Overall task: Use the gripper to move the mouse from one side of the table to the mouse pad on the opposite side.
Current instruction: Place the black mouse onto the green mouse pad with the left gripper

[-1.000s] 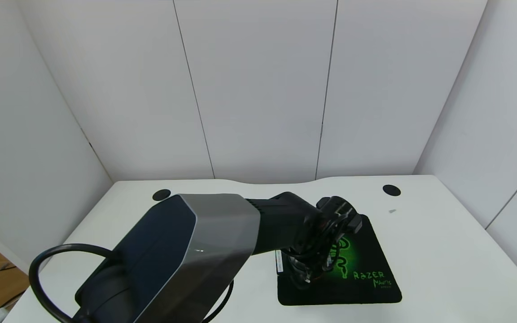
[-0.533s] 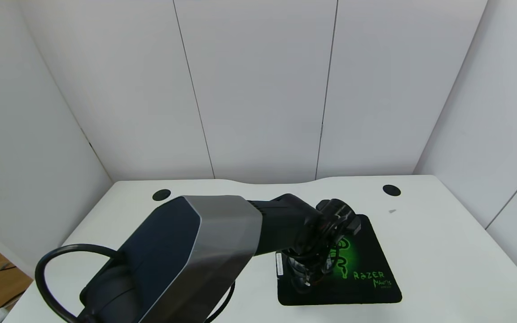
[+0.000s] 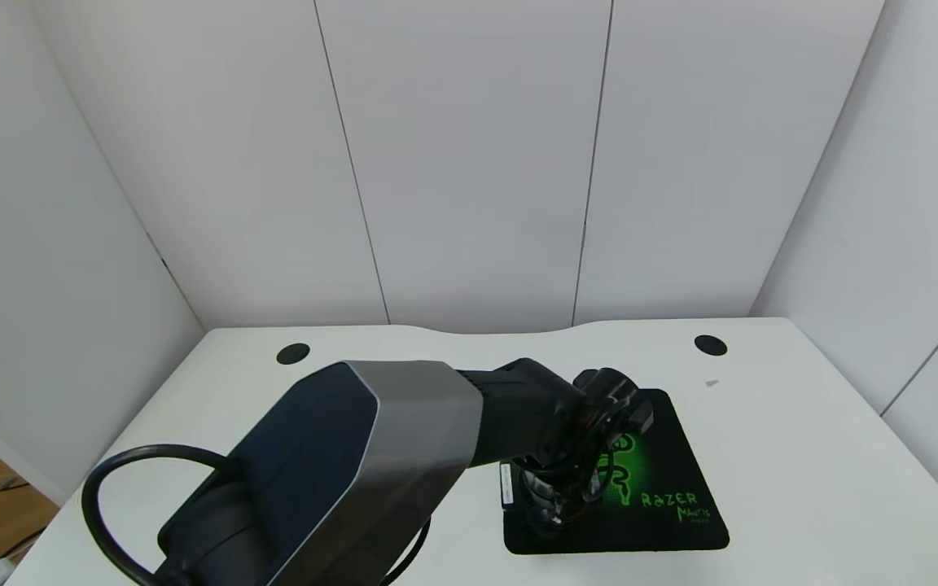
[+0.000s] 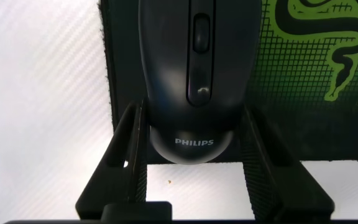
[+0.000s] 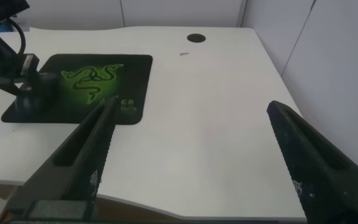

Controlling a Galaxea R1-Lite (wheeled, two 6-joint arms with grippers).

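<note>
White wall panels stand behind the white bench (image 3: 803,456), which carries a black mouse pad (image 3: 664,521) with a green snake logo on its right half. Reaching across from the left side, the left gripper (image 3: 554,496) is down over the near-left part of the pad. Its wrist view shows the black mouse (image 4: 194,74) (lettered PHILIPS on its back) lying on the pad's corner, its rear overhanging the pad edge. It sits between the two fingers (image 4: 126,155), which are closed on its sides, gripping it. At the bench's near edge, the right gripper (image 5: 197,168) hangs wide open and empty.
</note>
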